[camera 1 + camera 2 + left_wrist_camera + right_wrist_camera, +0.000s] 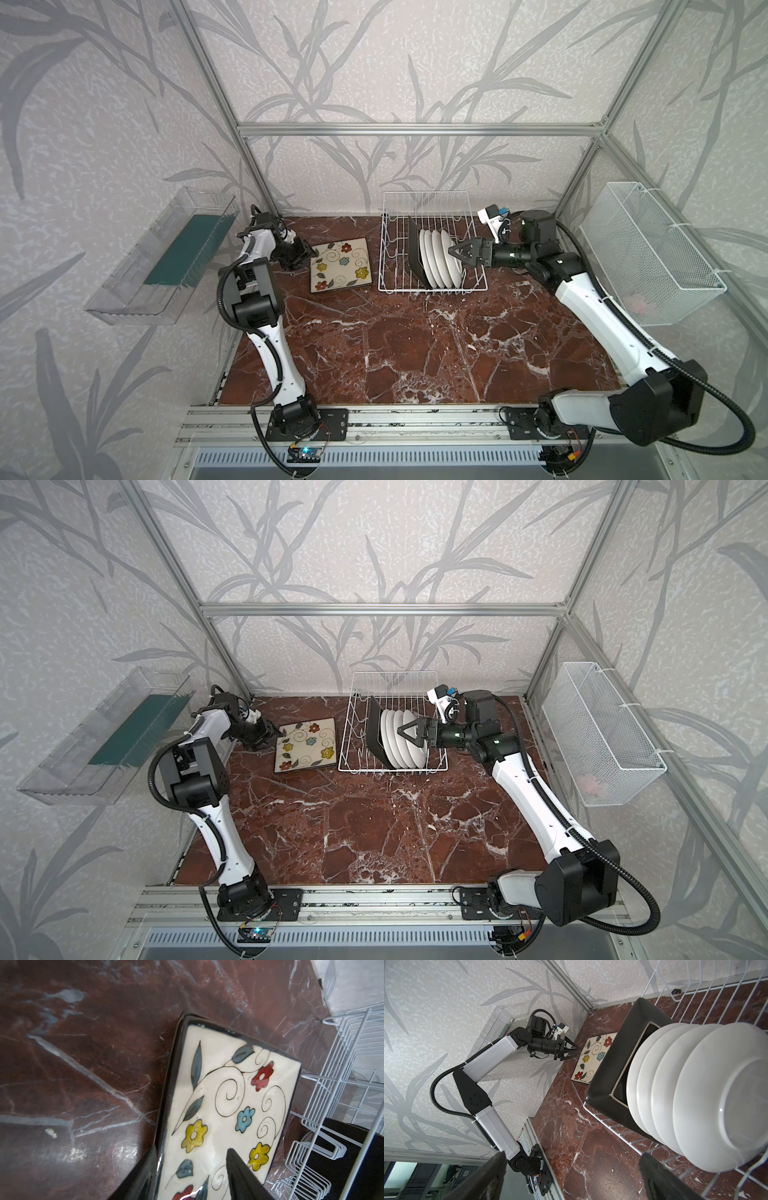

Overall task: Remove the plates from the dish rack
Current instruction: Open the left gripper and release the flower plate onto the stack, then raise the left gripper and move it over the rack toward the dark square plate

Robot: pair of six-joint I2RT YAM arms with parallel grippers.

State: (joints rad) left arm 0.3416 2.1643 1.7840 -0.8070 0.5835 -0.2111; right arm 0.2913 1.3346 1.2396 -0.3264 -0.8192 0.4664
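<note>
at the dish rack (395, 249), the open right gripper (453, 252) faces a white plate (456, 272), to pinch next (left gripper (308, 253): grip unclear).

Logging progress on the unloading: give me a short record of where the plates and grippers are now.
rack: holds five upright plates
white plates: four, in a row in the rack
black plate: one, at the row's end nearer the left arm
flowered stack: flat on the table, face up, between rack and left arm
left gripper: at the stack's edge; grip unclear
right gripper: open, empty, by the nearest white plate
</note>
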